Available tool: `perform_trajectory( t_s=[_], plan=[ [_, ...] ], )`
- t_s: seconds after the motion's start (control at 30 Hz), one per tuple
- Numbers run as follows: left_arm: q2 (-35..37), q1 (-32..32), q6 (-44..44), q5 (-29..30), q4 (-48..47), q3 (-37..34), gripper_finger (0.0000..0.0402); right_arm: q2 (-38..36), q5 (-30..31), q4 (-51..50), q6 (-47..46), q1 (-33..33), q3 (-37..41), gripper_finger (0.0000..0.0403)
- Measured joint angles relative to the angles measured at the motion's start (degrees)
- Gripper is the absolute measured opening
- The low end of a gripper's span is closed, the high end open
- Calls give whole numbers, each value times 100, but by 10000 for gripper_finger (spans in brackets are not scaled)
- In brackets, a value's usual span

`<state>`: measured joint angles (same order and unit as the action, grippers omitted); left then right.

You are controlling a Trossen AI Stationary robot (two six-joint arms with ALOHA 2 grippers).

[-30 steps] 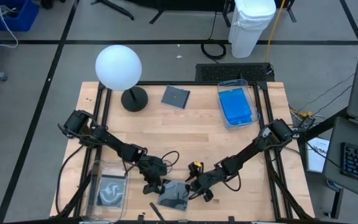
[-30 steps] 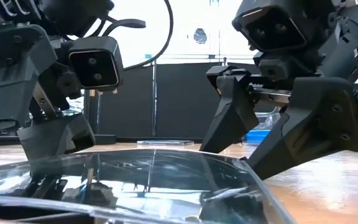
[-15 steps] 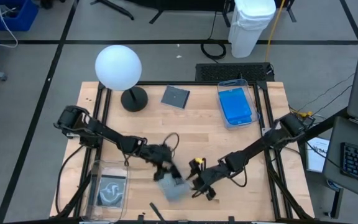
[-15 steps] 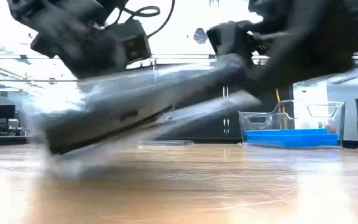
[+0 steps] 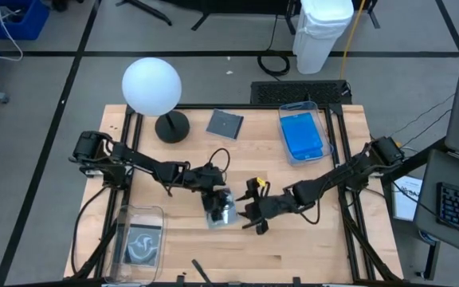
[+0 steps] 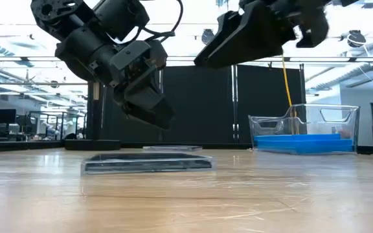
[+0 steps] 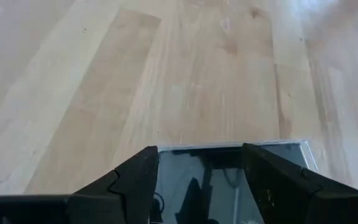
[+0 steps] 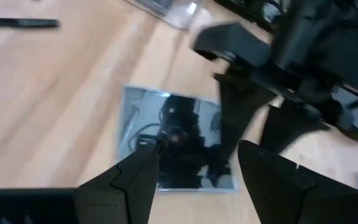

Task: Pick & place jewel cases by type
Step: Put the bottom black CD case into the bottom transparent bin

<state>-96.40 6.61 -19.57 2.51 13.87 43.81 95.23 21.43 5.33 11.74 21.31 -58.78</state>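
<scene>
Working across the wooden table (image 5: 293, 247), we have both arms meeting near its middle. Our left gripper (image 5: 216, 198) hangs just above a dark jewel case (image 6: 147, 162), fingers spread and empty; our right gripper (image 5: 251, 217) hovers beside it, fingers apart too. That case lies flat on the bare wood, glossy and thin. Another dark case (image 5: 225, 124) sits near the lamp (image 5: 152, 86), and blue cases (image 5: 303, 134) fill the far bin (image 5: 331, 135). We judge the risk is fingertips skidding on the slick lid, pushing the case away, or the two grippers colliding.
</scene>
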Motion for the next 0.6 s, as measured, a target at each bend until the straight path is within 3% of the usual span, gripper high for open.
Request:
perform_trajectory(
  t_s=[0.13, 0.33, 0.6],
  plan=[
    [4, 15, -12, -170, -79, 0, 237, 98, -131, -104, -170, -192, 11, 209],
    [4, 166, -172, -892, -1126, -10, 237, 293, -1116, -38, -1256, -325, 264, 209],
    [46, 521, -670, -1114, -2318, 20, 236, 388, -1114, 113, -1425, -572, 1232, 210]
  ],
)
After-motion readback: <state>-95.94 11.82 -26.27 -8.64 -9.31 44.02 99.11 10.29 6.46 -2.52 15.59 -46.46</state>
